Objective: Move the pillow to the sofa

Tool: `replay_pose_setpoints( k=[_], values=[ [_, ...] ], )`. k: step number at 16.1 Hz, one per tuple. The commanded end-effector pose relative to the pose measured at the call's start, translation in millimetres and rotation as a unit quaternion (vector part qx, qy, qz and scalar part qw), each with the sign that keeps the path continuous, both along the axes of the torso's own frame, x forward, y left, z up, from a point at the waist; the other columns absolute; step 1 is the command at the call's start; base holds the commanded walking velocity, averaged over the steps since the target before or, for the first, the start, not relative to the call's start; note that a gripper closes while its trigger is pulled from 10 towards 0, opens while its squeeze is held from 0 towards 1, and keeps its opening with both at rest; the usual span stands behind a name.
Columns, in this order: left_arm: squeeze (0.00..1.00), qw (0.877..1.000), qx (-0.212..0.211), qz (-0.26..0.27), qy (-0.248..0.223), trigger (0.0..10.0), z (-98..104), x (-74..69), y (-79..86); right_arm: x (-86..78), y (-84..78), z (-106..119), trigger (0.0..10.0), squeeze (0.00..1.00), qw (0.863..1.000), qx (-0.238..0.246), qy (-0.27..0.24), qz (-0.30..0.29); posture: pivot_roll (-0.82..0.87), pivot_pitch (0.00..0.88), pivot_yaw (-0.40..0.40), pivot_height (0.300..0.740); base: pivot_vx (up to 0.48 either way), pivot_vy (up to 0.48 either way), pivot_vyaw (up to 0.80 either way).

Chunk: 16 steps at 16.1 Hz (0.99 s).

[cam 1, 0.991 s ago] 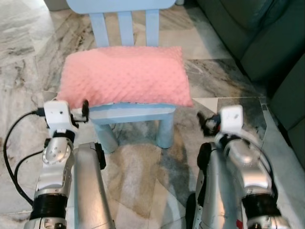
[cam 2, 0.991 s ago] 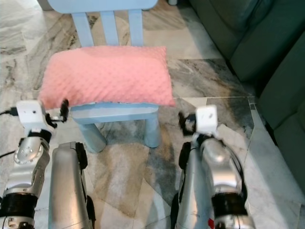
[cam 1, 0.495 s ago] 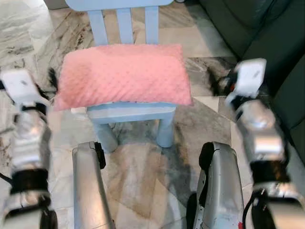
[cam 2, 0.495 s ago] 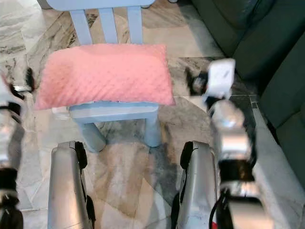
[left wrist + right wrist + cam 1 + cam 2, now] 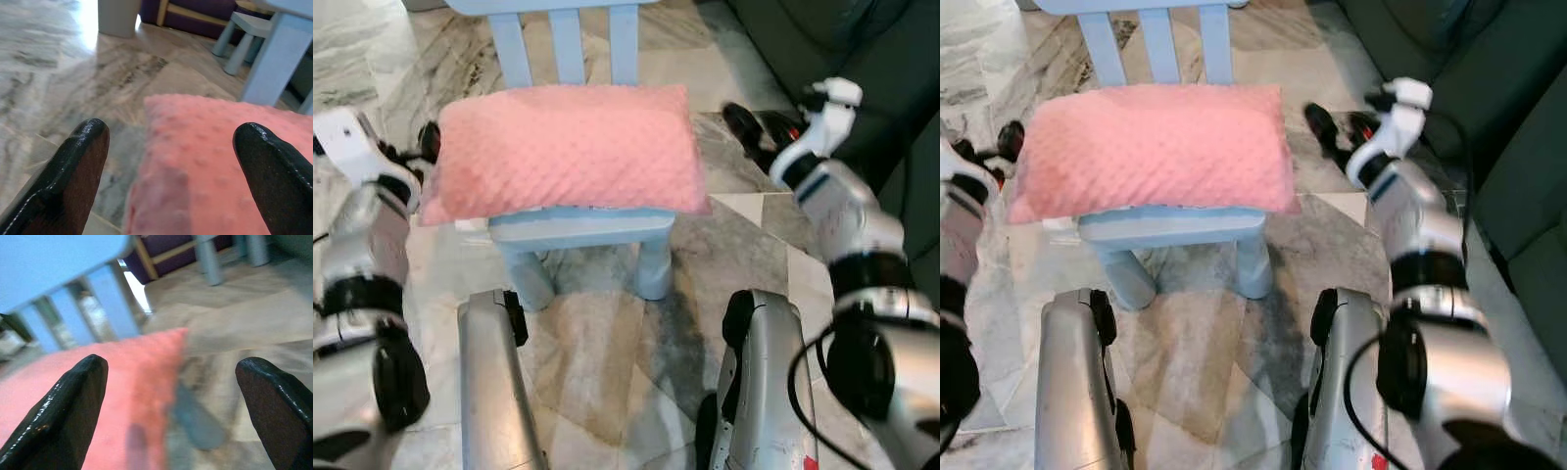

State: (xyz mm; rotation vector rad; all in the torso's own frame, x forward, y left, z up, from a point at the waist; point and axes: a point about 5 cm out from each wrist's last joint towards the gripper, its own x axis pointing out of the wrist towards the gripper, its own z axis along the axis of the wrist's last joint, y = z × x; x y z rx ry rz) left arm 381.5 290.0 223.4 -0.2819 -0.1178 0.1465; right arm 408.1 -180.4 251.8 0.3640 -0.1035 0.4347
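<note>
Dark green upholstery of the sofa (image 5: 862,49) fills the far right of the scene, standing on a grey-veined marble floor (image 5: 607,333). In the middle stands a pale blue child's chair (image 5: 578,230), its slatted back on the far side. The pink dimpled pillow (image 5: 568,147) lies flat on the chair seat, covering it and overhanging both sides; its long axis runs left to right, across the robot's front.

The two silver arms reach forward on either side of it. The left end effector (image 5: 171,171) sits at the pillow's left short end, fingers spread wide apart with the pink edge between them in the left wrist view, not yet pinching it. The right end effector (image 5: 171,401) hovers just off the right short end, also released, its fingers parted with the pillow's corner and bare floor between them.

The left looks nearer to contact. The coming move likely calls for both to close inward along the long axis, clamping the ends.
</note>
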Motion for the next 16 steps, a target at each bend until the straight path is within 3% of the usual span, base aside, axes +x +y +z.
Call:
replay_pose_setpoints(
  k=[1,2,3,5,6,7,12,16],
  values=[
    [0.00,1.000,-0.004,-0.007,0.025,10.0,-7.7,-2.3,7.4,1.1,5.1,3.8,10.0,0.00,0.999,0.012,0.005,0.034,0.06,0.315,-0.015,0.325,0.000,0.000,0.00],
    [0.00,0.999,-0.008,-0.016,0.034,10.0,-9.7,-1.5,8.3,2.3,10.7,7.2,10.0,0.00,0.998,0.018,0.007,0.057,0.05,0.329,-0.017,0.325,0.000,0.000,0.00],
    [0.00,0.998,-0.046,-0.023,0.043,10.0,-11.3,-0.4,9.9,3.3,15.4,8.3,10.0,0.00,0.997,0.017,0.011,0.080,0.05,0.348,-0.024,0.325,0.000,0.000,0.00],
    [0.00,0.995,-0.080,-0.028,0.054,10.0,-12.1,0.1,11.5,3.2,17.7,7.9,10.0,0.00,0.995,0.016,0.018,0.101,0.05,0.367,-0.029,0.325,0.000,0.000,0.00],
    [0.00,0.988,-0.130,-0.044,0.068,10.0,-12.1,1.1,10.9,3.5,20.0,5.4,10.0,0.00,0.993,0.001,0.025,0.117,0.05,0.393,-0.034,0.325,0.000,0.000,0.00],
    [0.00,0.985,-0.147,-0.054,0.073,10.0,-11.6,0.8,11.8,3.5,20.8,3.9,10.0,0.00,0.992,-0.009,0.028,0.123,0.05,0.396,-0.035,0.325,0.000,0.000,0.00],
    [0.00,0.976,-0.177,-0.079,0.096,10.0,-4.2,-0.9,16.7,4.0,30.3,-13.3,10.0,0.00,0.987,-0.098,0.035,0.122,0.05,0.412,-0.035,0.325,0.000,0.000,0.00],
    [0.00,0.962,-0.212,-0.142,0.100,10.0,-2.5,2.8,0.9,3.0,51.4,-25.5,10.0,0.00,0.983,-0.107,0.043,0.142,0.05,0.416,-0.032,0.325,0.000,0.000,0.00]
  ],
)
